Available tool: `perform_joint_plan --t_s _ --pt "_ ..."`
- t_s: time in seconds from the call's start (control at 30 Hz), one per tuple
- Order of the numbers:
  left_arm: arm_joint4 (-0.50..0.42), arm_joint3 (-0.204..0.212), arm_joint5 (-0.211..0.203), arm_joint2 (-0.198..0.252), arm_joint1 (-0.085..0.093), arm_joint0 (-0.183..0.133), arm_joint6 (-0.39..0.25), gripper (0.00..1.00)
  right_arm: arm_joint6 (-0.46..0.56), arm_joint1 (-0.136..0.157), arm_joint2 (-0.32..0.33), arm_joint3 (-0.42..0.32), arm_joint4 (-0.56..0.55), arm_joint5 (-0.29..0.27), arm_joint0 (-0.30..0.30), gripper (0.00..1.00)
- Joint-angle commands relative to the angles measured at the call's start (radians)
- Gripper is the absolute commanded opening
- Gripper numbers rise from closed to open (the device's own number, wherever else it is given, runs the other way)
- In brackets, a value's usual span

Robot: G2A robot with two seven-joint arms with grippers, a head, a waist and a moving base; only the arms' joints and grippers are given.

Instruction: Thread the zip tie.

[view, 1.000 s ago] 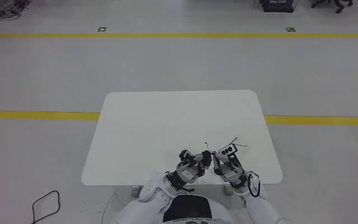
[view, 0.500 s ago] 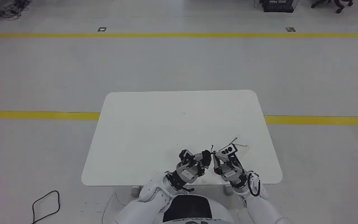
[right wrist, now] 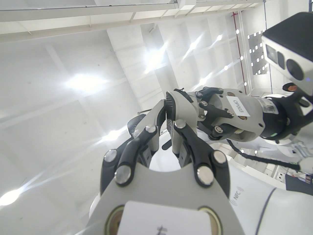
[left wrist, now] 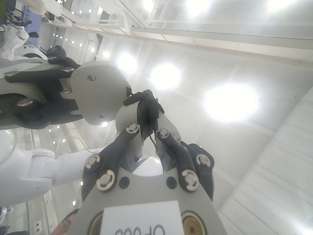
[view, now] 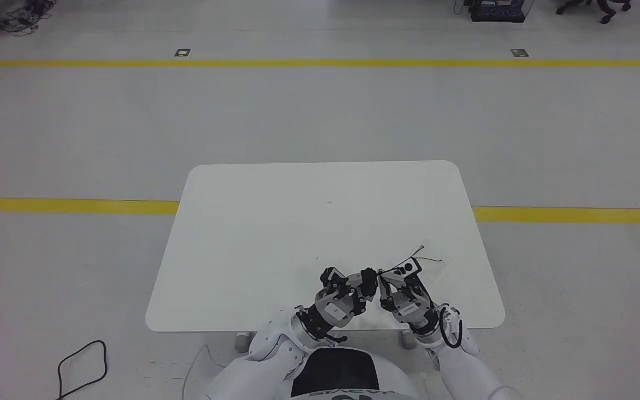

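Observation:
Both grippers meet tip to tip above the white table's (view: 300,220) front edge. My left gripper (view: 367,284) is shut on the black zip tie (left wrist: 134,99), which bunches between its fingertips (left wrist: 160,113). My right gripper (view: 386,286) is shut too, pinching the tie where a thin end (right wrist: 144,110) sticks out beside its fingers. In the right wrist view the right gripper (right wrist: 166,107) presses against the left gripper's pad (right wrist: 179,101). A thin black strand (view: 428,257) trails from the grippers over the table.
The tabletop stretches bare toward the far side and the left. Yellow floor lines (view: 90,206) run past the table on both sides. A black cable (view: 80,365) lies on the floor at the near left.
The right gripper has edged slightly toward the left one. The short strand that stood up above the grippers no longer shows.

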Motion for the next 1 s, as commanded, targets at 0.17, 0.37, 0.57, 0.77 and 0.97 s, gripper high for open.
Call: perform_joint_plan --t_s 0.17,0.37,0.57,0.77,0.97 --pt "0.0 0.0 0.0 0.0 0.0 0.0 0.0 0.0 -0.003 0.0 -0.005 0.019 0.003 -0.001 0.007 0.0" --pt "0.0 0.0 0.0 0.0 0.0 0.0 0.0 0.0 -0.005 0.001 -0.008 0.03 0.001 -0.001 0.012 0.0" --pt "0.0 0.0 0.0 0.0 0.0 0.0 0.0 0.0 -0.006 0.002 -0.011 0.034 0.0 -0.002 0.012 0.0" --pt "0.0 0.0 0.0 0.0 0.0 0.0 0.0 0.0 -0.008 0.002 -0.014 0.042 0.001 -0.002 0.014 0.0" --pt "0.0 0.0 0.0 0.0 0.0 0.0 0.0 0.0 -0.011 0.003 -0.016 0.048 0.001 -0.004 0.017 0.0"
